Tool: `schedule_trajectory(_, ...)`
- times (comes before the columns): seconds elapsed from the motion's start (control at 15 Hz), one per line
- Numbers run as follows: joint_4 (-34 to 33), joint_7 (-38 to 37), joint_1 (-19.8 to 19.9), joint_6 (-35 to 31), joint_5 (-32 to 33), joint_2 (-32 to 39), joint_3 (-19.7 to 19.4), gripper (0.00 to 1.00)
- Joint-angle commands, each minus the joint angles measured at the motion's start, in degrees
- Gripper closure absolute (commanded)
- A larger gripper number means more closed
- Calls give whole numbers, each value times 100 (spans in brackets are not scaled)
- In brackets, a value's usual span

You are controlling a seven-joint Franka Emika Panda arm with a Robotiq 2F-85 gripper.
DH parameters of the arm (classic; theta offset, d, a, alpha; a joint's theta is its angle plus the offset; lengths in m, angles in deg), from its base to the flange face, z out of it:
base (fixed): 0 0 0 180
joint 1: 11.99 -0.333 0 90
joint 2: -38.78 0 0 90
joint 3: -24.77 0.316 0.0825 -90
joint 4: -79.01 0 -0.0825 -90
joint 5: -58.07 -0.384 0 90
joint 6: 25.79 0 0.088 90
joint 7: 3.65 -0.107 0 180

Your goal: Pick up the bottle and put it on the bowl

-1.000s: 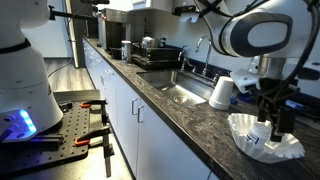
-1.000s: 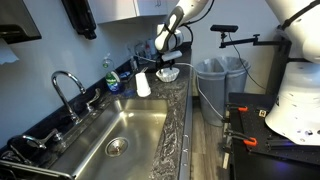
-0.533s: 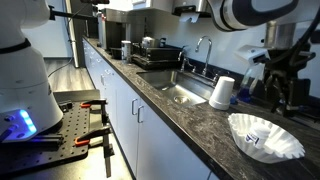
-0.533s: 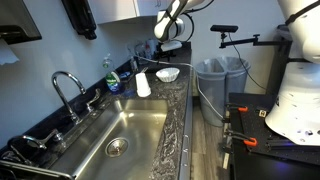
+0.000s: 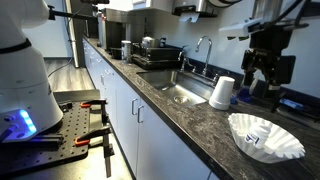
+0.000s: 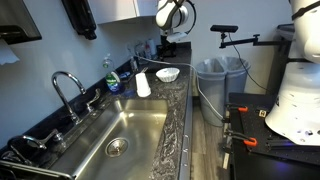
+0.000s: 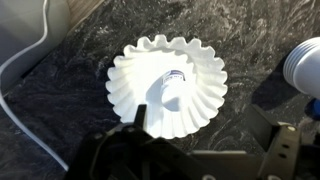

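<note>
The bottle (image 7: 172,88) inside the bowl (image 7: 130,70), arm clear above.
It sat loose and untouched at the bowl's centre, so the placing looked done. In an exterior view the arm hung high at upper right, pincer (image 5: 263,90) pointing down, spread wide and empty.

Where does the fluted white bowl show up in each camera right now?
In an exterior view: the bowl, lower right on the counter.
In an exterior view: bowl small, upper centre, past the sink.
Wrist view: bowl centred, the bottle lying inside.
Shared landmark: the upturned paper cup beside it.
</note>
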Motion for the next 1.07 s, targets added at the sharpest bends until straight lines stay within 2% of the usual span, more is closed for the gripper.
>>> schedule_trajectory(0.0,427,256,-138,458,439,-543,-36,0)
schedule_trajectory(0.4,559,692,-245,961,920,-826,34,0)
schedule_trajectory(0.73,535,1304,-292,1375,854,-958,130,0)
schedule_trajectory(0.8,374,1113,-252,1224,796,-721,92,0)
schedule_trajectory(1.0,377,1224,-263,1276,795,-764,132,0)
